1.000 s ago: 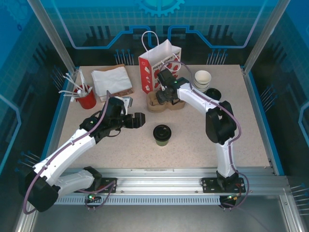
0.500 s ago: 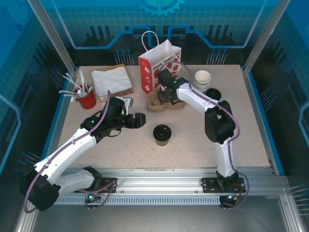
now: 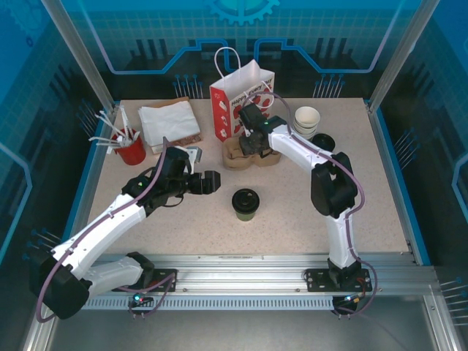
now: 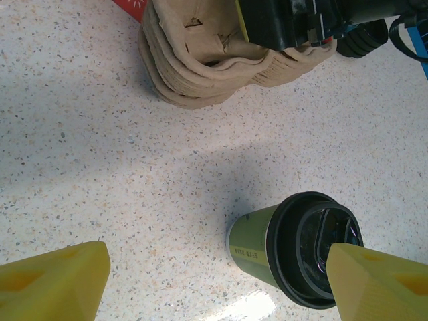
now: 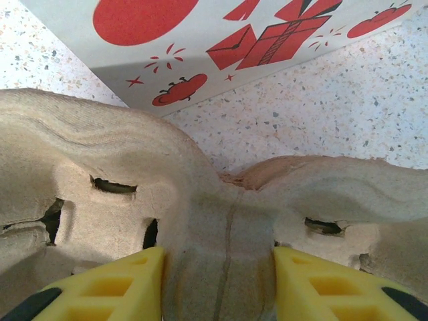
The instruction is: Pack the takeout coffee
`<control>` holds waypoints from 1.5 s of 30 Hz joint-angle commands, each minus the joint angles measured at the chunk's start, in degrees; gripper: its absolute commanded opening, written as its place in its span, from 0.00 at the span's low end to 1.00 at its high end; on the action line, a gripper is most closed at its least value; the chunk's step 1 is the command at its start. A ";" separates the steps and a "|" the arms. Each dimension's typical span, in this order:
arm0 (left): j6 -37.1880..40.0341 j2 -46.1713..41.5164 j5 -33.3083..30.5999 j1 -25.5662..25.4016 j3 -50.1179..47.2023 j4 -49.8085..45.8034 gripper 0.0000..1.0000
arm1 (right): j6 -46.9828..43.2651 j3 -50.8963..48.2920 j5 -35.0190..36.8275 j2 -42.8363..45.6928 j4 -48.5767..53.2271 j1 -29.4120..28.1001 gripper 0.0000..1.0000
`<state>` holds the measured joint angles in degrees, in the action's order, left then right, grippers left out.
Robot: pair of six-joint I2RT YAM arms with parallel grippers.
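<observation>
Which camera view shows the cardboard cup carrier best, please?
The right wrist view: the cardboard cup carrier is close up, slots and folds clear, its centre ridge between the jaws of the right gripper. The left wrist view shows one end at its top edge; the top external view shows it small, partly covered by the right arm.
</observation>
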<state>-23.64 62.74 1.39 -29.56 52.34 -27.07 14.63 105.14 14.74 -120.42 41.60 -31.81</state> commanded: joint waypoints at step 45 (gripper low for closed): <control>0.61 0.51 3.66 -0.21 -0.04 2.63 0.86 | 14.57 -52.77 -0.64 33.70 -10.71 6.75 0.47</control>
<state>-23.66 63.07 3.57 -29.63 52.34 -25.06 27.22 52.53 13.91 -85.67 33.30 -23.66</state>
